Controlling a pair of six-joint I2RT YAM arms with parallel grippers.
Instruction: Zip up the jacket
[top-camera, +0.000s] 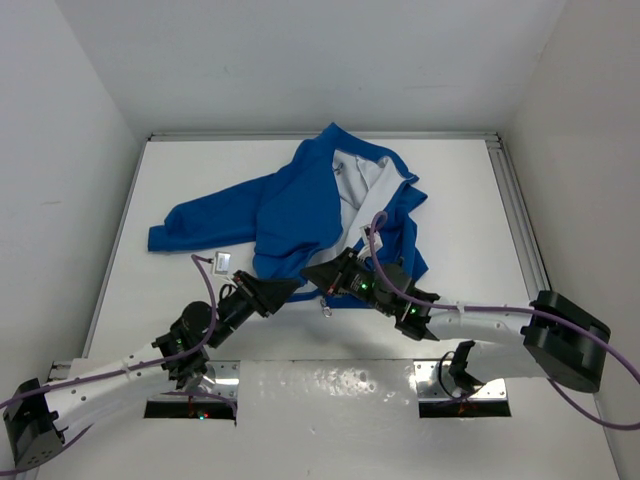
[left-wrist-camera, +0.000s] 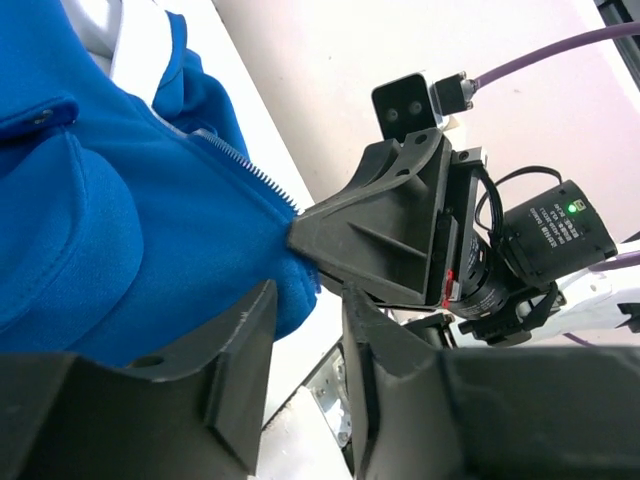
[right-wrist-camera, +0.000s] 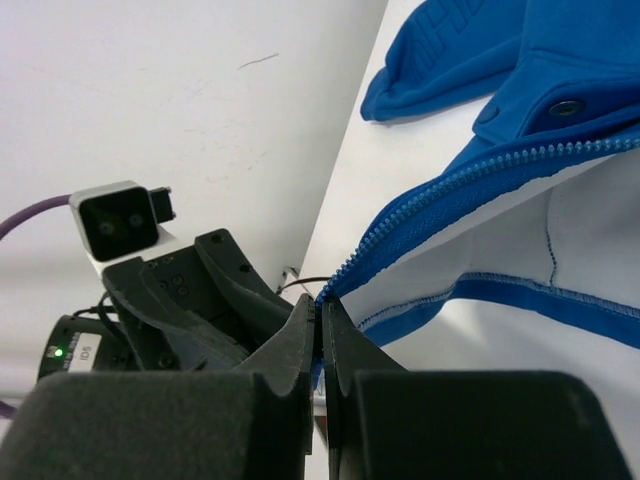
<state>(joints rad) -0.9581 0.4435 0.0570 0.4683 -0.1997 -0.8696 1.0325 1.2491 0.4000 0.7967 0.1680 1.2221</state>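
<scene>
In the right pincer, jacket hem.

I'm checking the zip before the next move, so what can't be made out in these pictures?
- Zipper pull: too small to tell in the top view, where the left tool and right tool crowd the jacket hem.
- Bottom end of the zipper: right wrist view, swallowed between the shut right tool.
- Jacket's lower edge: left wrist view, cut off behind the open left tool's fingers.
</scene>
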